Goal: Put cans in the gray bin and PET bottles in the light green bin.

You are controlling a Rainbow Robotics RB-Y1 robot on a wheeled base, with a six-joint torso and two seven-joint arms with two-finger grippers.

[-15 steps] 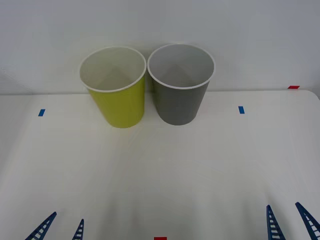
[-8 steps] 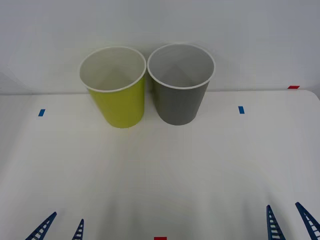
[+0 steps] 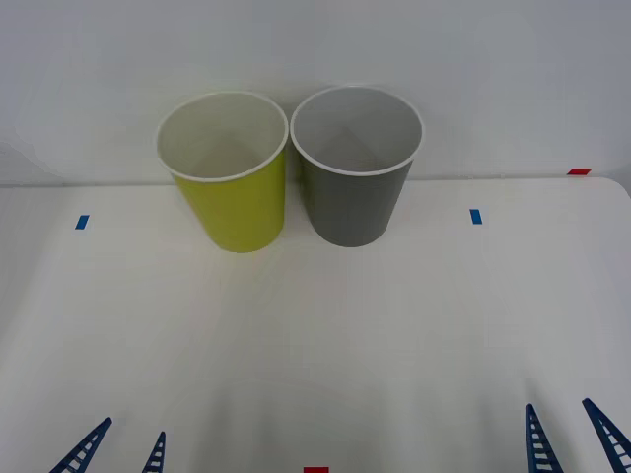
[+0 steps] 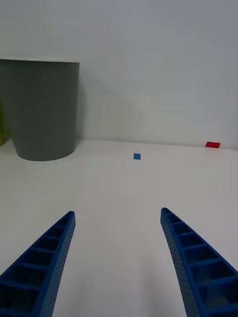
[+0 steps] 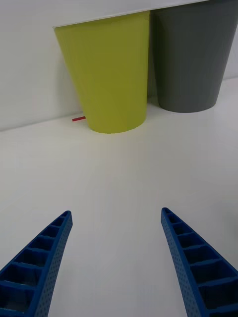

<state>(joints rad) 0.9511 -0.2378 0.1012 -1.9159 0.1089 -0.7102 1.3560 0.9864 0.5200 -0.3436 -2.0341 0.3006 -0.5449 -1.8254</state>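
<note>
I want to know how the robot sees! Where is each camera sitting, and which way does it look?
Front view: sits above the arms, looking forward and down at the table, the light green bin and the gray bin; the left gripper and right gripper show at the near edge.
Right wrist view: on the right arm, low over the table, facing the gray bin; its open blue fingers show.
Left wrist view: on the left arm, facing both bins; its open blue fingers show.
All three views share the gray bin.
</note>
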